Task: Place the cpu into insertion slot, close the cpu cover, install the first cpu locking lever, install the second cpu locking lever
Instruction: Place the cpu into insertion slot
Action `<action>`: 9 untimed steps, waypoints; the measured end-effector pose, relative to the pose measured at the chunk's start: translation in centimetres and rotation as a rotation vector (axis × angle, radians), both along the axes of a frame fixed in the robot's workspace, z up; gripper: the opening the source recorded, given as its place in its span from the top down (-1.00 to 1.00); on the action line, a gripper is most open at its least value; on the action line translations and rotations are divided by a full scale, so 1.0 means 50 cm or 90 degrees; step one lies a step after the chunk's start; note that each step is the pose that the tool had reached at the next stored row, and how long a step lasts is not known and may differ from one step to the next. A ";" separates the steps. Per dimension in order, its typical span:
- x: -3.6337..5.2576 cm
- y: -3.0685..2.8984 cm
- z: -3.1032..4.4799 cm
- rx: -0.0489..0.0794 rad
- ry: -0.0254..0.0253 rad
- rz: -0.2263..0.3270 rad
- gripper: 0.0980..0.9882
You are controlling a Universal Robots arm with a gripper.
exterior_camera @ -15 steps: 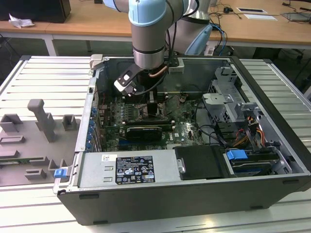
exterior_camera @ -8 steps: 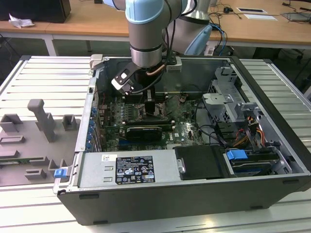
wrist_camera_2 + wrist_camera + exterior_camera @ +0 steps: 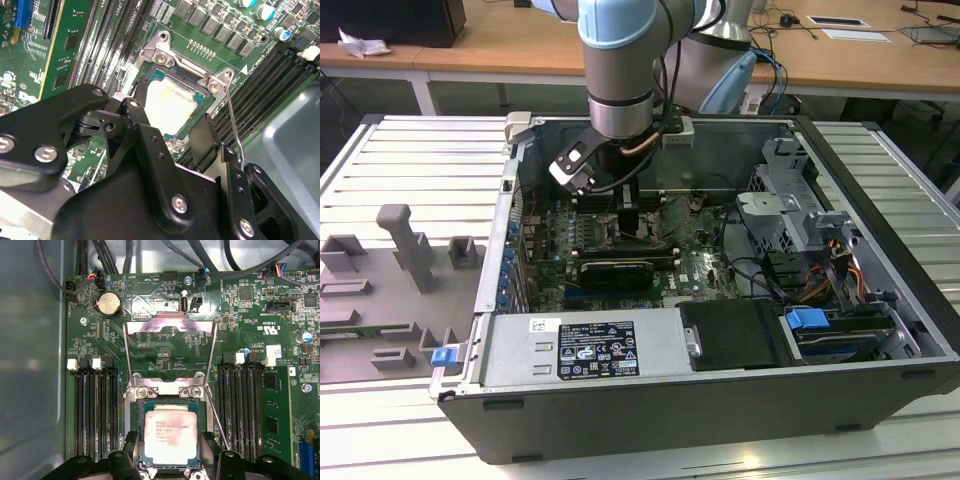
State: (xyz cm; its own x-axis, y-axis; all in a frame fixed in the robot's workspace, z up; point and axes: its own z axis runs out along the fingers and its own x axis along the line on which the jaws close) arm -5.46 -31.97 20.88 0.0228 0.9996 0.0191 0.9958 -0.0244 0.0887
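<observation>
Since the cpu cover (image 3: 170,324) is flipped right back off the insertion slot (image 3: 165,389), we've got a clear drop from above. That's why the gripper (image 3: 170,450) can sit square over the socket in the first wrist view. The cpu (image 3: 170,430) is lying inside the slot, pale metal top up and edges lined up with the frame, so to us it looks seated rather than hovering. The claw isn't clamped on the chip; it has let go, its fingers wide open.

One thin wire locking lever (image 3: 233,120) stands up off the board beside the socket in the second wrist view. It's unlatched, which is what lets the cover hang open. Memory slots (image 3: 95,410) flank the socket close on both sides, so we reckon that's why the gripper is lined up straight over the top, with no room to come in sideways. Cover and levers aren't done yet.
</observation>
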 end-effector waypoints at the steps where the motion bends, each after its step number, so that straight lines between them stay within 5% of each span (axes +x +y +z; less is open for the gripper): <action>1: -0.001 0.000 0.000 0.000 0.0000 0.000 -0.14; 9: -0.007 0.000 0.014 0.001 0.0000 0.000 -0.14</action>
State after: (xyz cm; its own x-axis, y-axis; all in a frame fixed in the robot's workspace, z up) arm -5.81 -31.97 21.60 0.0228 0.9995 0.0204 0.9958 -0.0245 0.0887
